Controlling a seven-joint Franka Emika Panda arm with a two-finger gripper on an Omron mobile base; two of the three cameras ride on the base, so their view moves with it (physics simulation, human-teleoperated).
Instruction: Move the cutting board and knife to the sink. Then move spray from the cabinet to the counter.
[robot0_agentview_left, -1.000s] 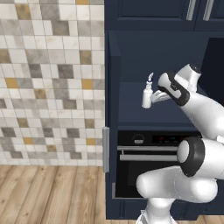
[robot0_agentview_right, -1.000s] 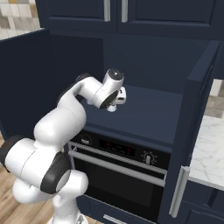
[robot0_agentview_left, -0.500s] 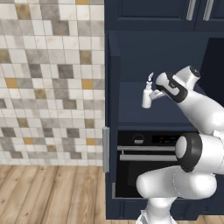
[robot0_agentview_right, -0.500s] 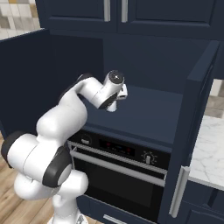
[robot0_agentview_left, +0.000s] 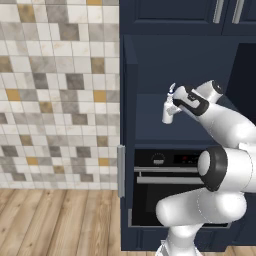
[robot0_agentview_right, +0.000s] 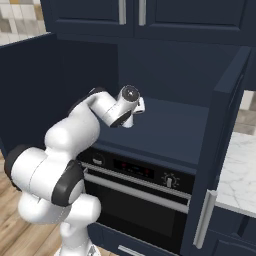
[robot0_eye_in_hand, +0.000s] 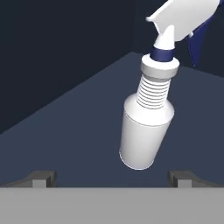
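The spray (robot0_agentview_left: 168, 111) is a small white bottle with a ribbed neck and a white trigger nozzle, standing on the shelf of the cabinet (robot0_agentview_left: 150, 65) niche. In the hand view the spray (robot0_eye_in_hand: 146, 131) looks tilted and sits just ahead of my gripper (robot0_eye_in_hand: 112, 179). The fingertips (robot0_eye_in_hand: 41, 178) stand wide apart, so it is open and holds nothing. In the left base view my gripper (robot0_agentview_left: 176, 104) is right beside the bottle, reaching in from the right. The counter (robot0_agentview_right: 240, 170) shows as white marble at the far right. The cutting board, knife and sink are out of view.
A built-in oven (robot0_agentview_right: 135, 200) sits below the niche shelf (robot0_agentview_right: 170, 125). The cabinet's open door (robot0_agentview_right: 222, 140) with a silver handle (robot0_agentview_right: 202, 220) stands to the right. Another navy side panel (robot0_agentview_left: 129, 115) edges the niche on the left. Tiled wall (robot0_agentview_left: 55, 85) and wooden floor lie further left.
My hand has edged a little further into the niche toward the spray. The bottle has not moved and the jaws stay wide apart.
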